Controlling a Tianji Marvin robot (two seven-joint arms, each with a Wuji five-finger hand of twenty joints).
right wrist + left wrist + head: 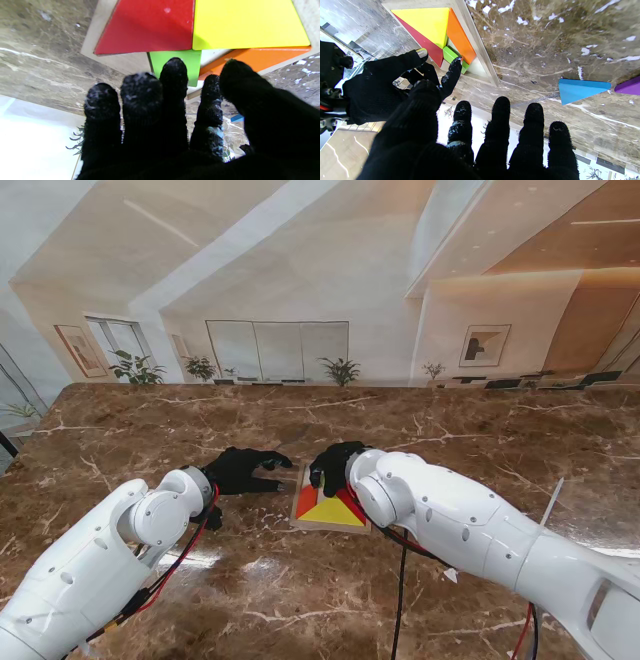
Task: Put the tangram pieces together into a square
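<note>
Green piece (180, 63) under right hand (175, 120) fingertips.

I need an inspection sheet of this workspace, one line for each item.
Surface: brown marble table, glossy.
Job's things: wooden tray holds red, yellow, orange and green pieces; blue piece and purple piece lie outside on the table.
Clutter: nothing seen.
Robot hands: right robot hand fingers at green piece; left robot hand open beside tray.
Cables: red and black cables along left arm.
Surroundings: wall pictures, potted plants.
</note>
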